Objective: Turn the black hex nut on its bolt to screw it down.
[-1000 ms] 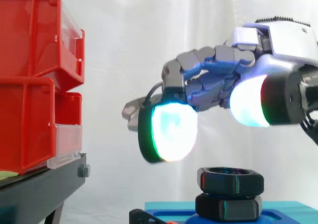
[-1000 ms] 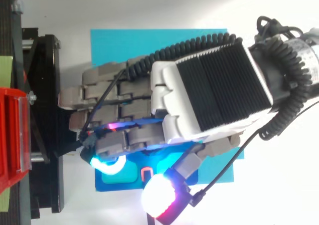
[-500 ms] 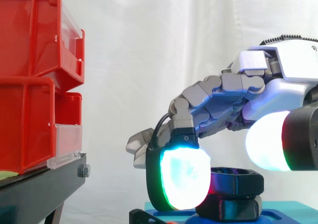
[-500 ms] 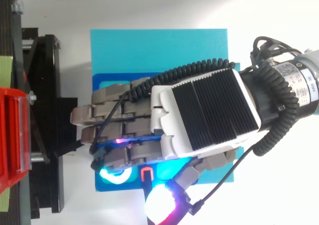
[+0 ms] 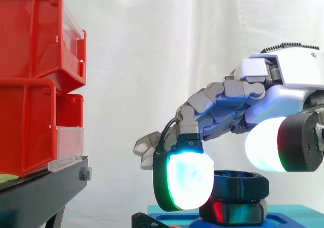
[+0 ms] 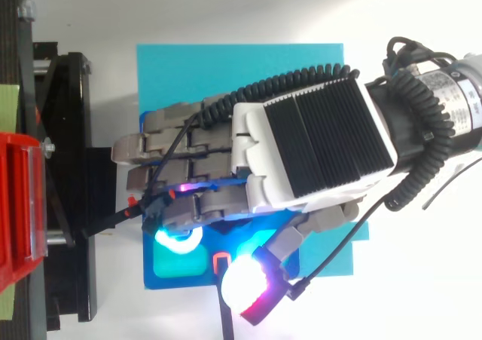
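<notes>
With the black nut (image 5: pixel 238 185) sat over the blue mat (image 6: pixel 226 68) at 6 o'clock from the hand (image 5: pixel 288 74), it's not actually gripped, so it should be squeezed evenly and kept level while turned, or it'll get cross-threaded.

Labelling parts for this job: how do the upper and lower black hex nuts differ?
The upper nut sits stacked on the lower nut, which rests on the blue base. The upper nut's open top shows; the lower nut's top is covered. The lower nut carries red and green glints; the upper nut looks plain dark. Both are black, hexagonal and similar in width.
</notes>
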Available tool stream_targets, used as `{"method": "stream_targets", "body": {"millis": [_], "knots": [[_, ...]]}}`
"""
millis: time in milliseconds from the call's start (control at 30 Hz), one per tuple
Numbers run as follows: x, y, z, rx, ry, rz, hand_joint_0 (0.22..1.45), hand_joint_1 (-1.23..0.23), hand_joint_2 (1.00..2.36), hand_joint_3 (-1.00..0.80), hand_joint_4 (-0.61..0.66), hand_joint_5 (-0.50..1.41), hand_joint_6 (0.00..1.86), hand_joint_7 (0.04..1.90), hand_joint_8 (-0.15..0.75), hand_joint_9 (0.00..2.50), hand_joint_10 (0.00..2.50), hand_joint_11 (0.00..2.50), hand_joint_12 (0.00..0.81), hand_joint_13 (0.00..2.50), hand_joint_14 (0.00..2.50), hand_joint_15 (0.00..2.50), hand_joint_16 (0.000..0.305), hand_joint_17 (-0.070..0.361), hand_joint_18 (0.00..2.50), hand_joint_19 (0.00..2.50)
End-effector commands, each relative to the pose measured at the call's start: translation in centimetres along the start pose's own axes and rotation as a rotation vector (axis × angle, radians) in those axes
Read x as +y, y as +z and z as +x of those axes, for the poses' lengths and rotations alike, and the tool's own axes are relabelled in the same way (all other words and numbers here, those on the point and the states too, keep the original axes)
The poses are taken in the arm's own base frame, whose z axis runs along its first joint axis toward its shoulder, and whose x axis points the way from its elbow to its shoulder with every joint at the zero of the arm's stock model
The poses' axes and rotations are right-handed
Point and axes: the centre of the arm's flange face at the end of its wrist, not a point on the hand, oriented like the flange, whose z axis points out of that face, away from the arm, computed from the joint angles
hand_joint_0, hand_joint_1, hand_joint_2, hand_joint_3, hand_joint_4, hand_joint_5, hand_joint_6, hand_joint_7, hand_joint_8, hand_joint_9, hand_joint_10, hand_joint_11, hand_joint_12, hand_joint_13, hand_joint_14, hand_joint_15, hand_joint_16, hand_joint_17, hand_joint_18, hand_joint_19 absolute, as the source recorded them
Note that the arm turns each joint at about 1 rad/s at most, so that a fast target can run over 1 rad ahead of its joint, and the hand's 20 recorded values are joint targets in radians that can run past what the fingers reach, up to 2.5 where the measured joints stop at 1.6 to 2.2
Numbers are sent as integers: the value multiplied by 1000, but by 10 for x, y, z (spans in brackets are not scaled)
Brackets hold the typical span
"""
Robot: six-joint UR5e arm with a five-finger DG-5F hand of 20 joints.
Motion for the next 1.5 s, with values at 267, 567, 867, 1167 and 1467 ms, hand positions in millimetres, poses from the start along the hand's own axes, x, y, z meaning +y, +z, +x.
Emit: {"method": "stream_targets", "body": {"millis": [267, 567, 867, 1167, 1467], "knots": [[-20, -11, -7, -2, -18, -1, 508, -441, 1000, -500, 231, -156, 735, 833, 321, 458, 7, 206, 361, 247, 0, 0, 55, 125, 325, 186], [-32, -19, -12, -5, -20, -2, 508, -442, 1000, -500, 234, -155, 732, 841, 320, 459, 5, 196, 360, 248, 0, 0, 55, 124, 325, 185], [-43, -24, -22, -39, -36, -53, 509, -442, 1000, -500, 241, -152, 715, 859, 321, 459, 5, 195, 361, 245, 0, 0, 55, 124, 322, 189], [-28, -12, -20, -50, -36, -63, 508, -442, 1000, -500, 245, -147, 682, 902, 320, 457, 5, 199, 361, 245, 0, 0, 55, 124, 325, 184], [2, 8, -15, -63, -34, -68, 510, -446, 1000, -500, 243, -145, 675, 912, 319, 460, 5, 201, 361, 243, 0, 0, 56, 125, 326, 195]]}}
